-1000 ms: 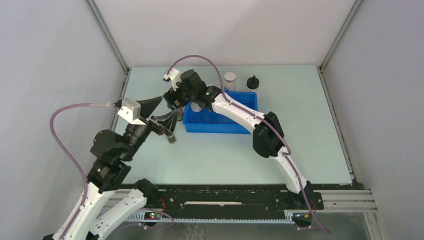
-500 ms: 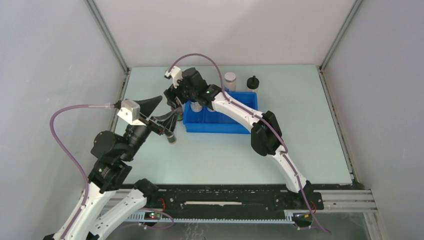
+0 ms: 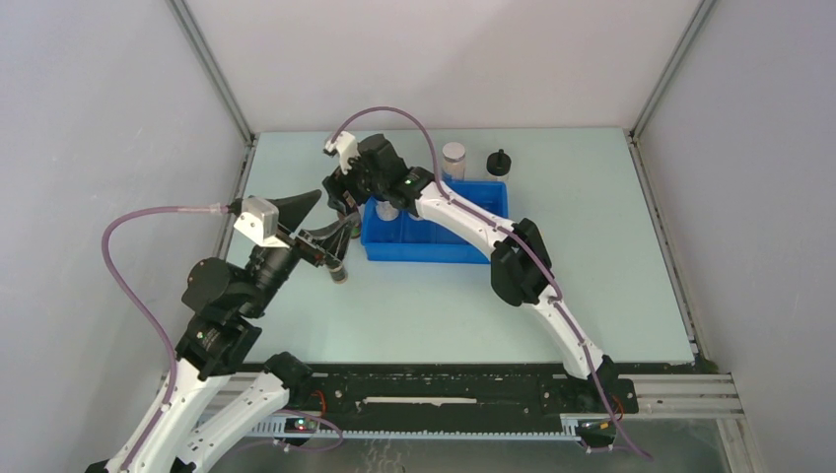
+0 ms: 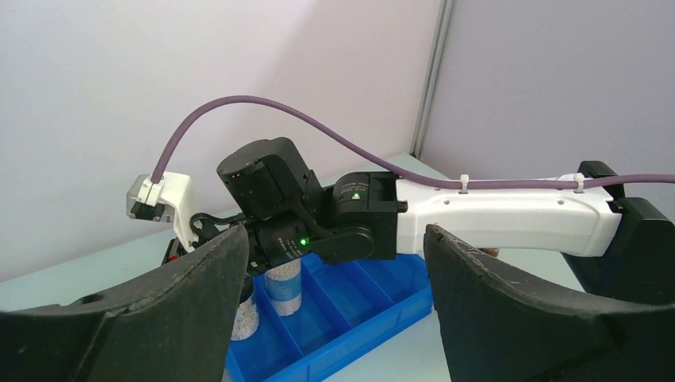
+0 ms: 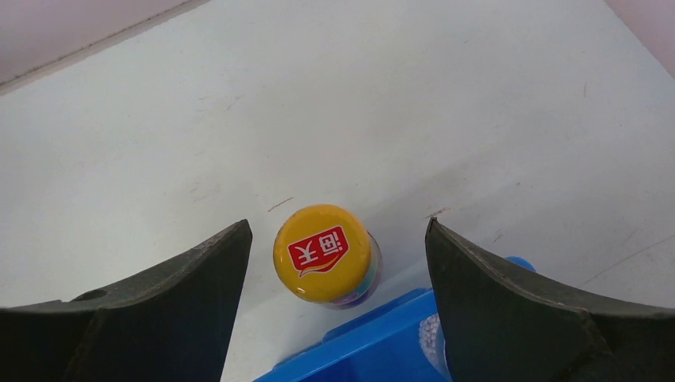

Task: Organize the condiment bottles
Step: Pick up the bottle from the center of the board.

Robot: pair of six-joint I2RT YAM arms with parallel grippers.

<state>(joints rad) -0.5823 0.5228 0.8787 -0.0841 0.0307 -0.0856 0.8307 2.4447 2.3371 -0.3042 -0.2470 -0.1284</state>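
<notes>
My right gripper (image 5: 338, 231) is open and hangs tilted over a slim orange-capped bottle (image 5: 322, 253), which stands upright on the table between the fingers, touching neither. It stands just outside the blue tray's corner (image 5: 374, 346). In the top view this gripper (image 3: 343, 195) is at the tray's far left end. My left gripper (image 4: 334, 239) is open and empty, facing the tray (image 4: 374, 314). Two clear bottles of white granules, one blue-labelled (image 4: 282, 285), stand in its left compartments. In the top view the left gripper (image 3: 330, 241) is over a small dark bottle (image 3: 338, 274).
Behind the tray (image 3: 444, 246), a clear white-lidded bottle (image 3: 453, 158) and a black knob-capped bottle (image 3: 499, 163) stand on the table. The right arm (image 3: 463, 222) stretches across the tray. Grey walls close in the table on the left, back and right.
The right arm's elbow has drifted a little to the left. Both grippers have stayed nearly where they were, still open.
</notes>
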